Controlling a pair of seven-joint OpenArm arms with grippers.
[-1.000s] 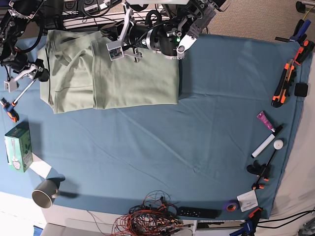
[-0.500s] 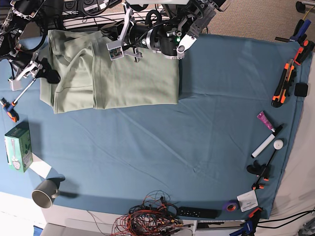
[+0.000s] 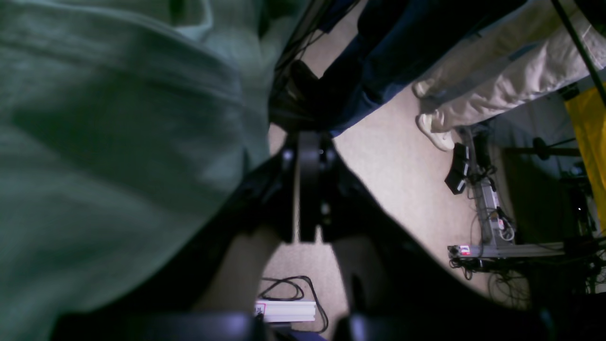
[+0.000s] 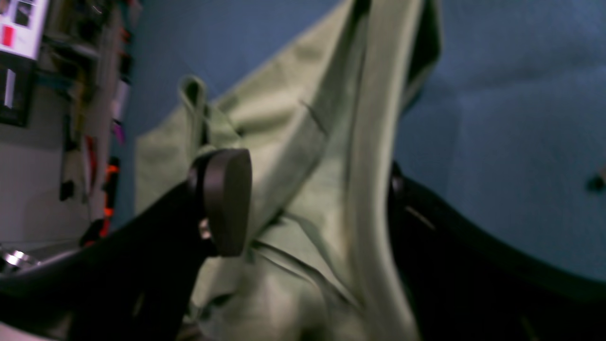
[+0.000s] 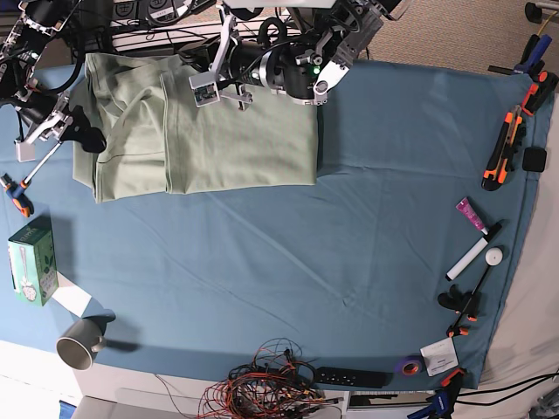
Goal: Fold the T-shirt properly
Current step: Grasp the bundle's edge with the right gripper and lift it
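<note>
The surface [image 5: 288, 262], covered in a blue cloth, is bare across its near and middle stretch, with a mug [image 5: 80, 342], a green box [image 5: 32, 259] and a tangle of wires [image 5: 262, 388] along the near edge. At the far left corner lies the T-shirt [image 5: 196, 127], already doubled into a rough rectangle. The right hand [image 4: 307, 208], spread wide, straddles its left edge, likely to take that side for another fold. Beyond it the left hand [image 3: 303, 189] is clenched on the shirt's far edge, and pens and clamps along the right rim stand well clear.
</note>
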